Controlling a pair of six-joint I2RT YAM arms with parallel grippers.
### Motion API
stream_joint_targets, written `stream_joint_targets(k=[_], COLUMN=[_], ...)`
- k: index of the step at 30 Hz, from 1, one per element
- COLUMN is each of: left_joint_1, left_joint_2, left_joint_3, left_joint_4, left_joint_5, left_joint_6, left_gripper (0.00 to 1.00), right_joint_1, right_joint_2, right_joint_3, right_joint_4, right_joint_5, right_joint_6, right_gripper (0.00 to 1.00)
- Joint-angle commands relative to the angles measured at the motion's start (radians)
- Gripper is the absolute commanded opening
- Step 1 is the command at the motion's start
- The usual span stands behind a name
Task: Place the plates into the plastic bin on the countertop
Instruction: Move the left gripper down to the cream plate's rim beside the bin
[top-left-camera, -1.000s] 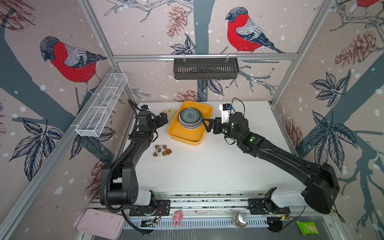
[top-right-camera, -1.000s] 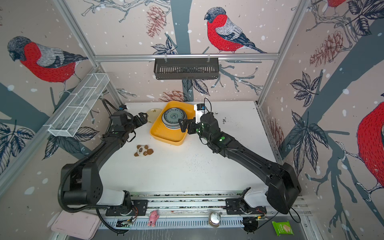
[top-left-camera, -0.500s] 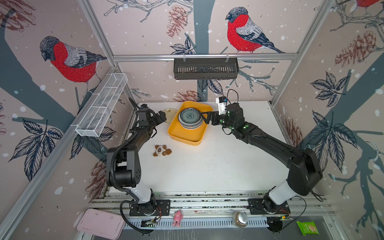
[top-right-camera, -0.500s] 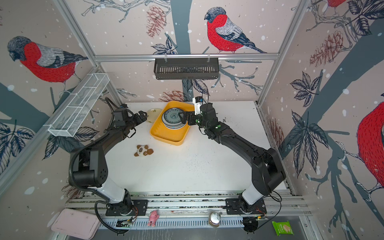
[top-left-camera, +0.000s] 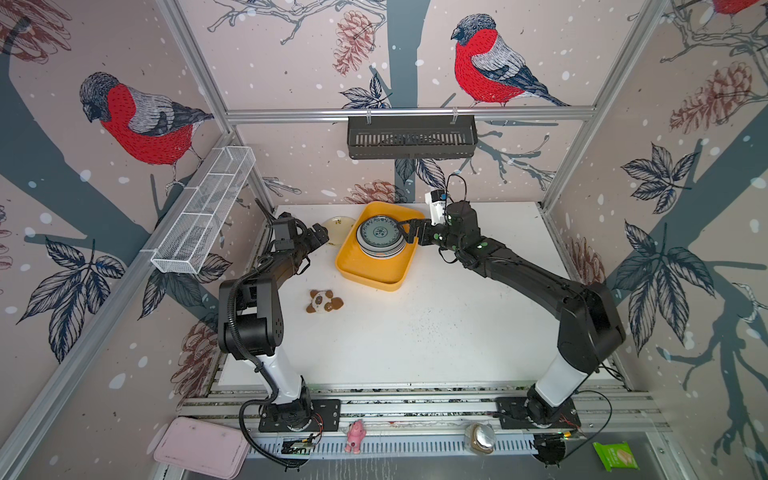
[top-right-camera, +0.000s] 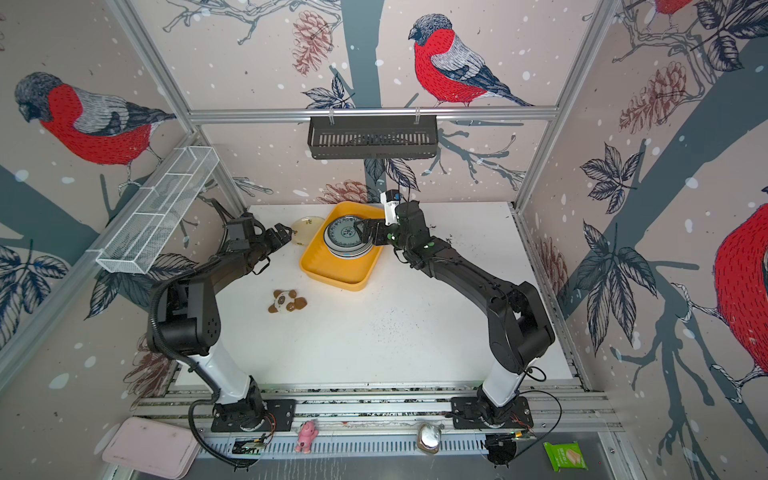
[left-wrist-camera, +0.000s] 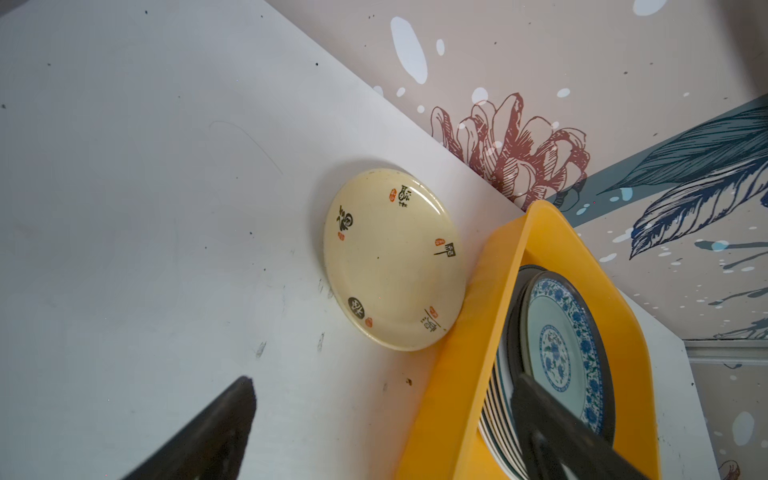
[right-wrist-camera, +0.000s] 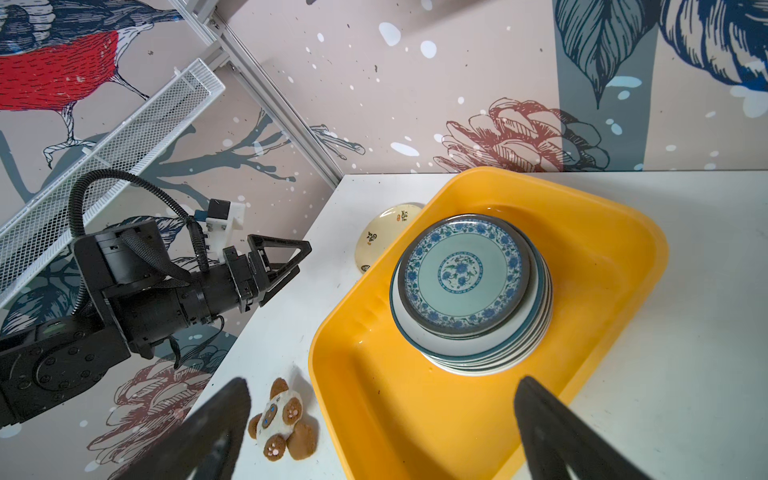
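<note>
The yellow-orange plastic bin (top-left-camera: 370, 270) (top-right-camera: 336, 272) (right-wrist-camera: 415, 415) stands at the back of the white countertop (top-left-camera: 415, 324). It holds a stack of plates topped by a teal patterned one (top-left-camera: 380, 233) (top-right-camera: 347, 237) (right-wrist-camera: 461, 272) (left-wrist-camera: 557, 353). A small cream plate (top-left-camera: 338, 224) (top-right-camera: 305, 228) (left-wrist-camera: 390, 262) (right-wrist-camera: 382, 230) lies on the countertop against the bin's left wall. My left gripper (top-left-camera: 322, 235) (top-right-camera: 282, 232) (left-wrist-camera: 382, 380) is open and empty, just short of the cream plate. My right gripper (top-left-camera: 405, 232) (top-right-camera: 361, 235) (right-wrist-camera: 382, 381) hangs open and empty at the stack's right edge.
A brown-and-white panda toy (top-left-camera: 324, 301) (right-wrist-camera: 282, 419) lies left of the bin's front corner. On the back wall hangs a black slotted basket (top-left-camera: 411, 137), on the left wall a white wire shelf (top-left-camera: 203, 212). A pink tray (top-left-camera: 199, 446) lies below the table's front.
My right gripper has moved back and left, up to the stack in the bin. My left gripper has stayed near the cream plate while its arm has folded up more steeply.
</note>
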Motion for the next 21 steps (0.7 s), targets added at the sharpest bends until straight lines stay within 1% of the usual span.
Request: stream_joint_targets(k=[1,4,12,15,21], left_joint_1=[0.010,0.012,0.024,0.045,0.094], left_joint_2=[0.019,0.042,0.150,0.186,0.276], left_joint_3=[0.013,0.025,0.121,0.139,0.141], left_joint_4=[0.062,0.071,0.032,0.040,0.149], left_joint_5=[0.013,0.032,0.102,0.139,0.277], left_joint_6=[-0.026,-0.032,-0.034,-0.066,-0.177], left_gripper=[0.96,0.96,0.96,0.96,0.96], right_joint_1=[0.001,0.008,0.023,0.031,0.036], right_joint_2=[0.026,0.058,0.134,0.162,0.205], right_joint_3=[-0.003,0.009,0.058,0.089,0.147], right_joint_4=[0.073,0.093,0.109,0.100,0.077], right_joint_5=[-0.037,-0.066,-0.089,-0.094,-0.097], right_joint_6=[0.033,0.066,0.099,0.102,0.102], right_gripper=[1.00,1.00,1.00,1.00,1.00])
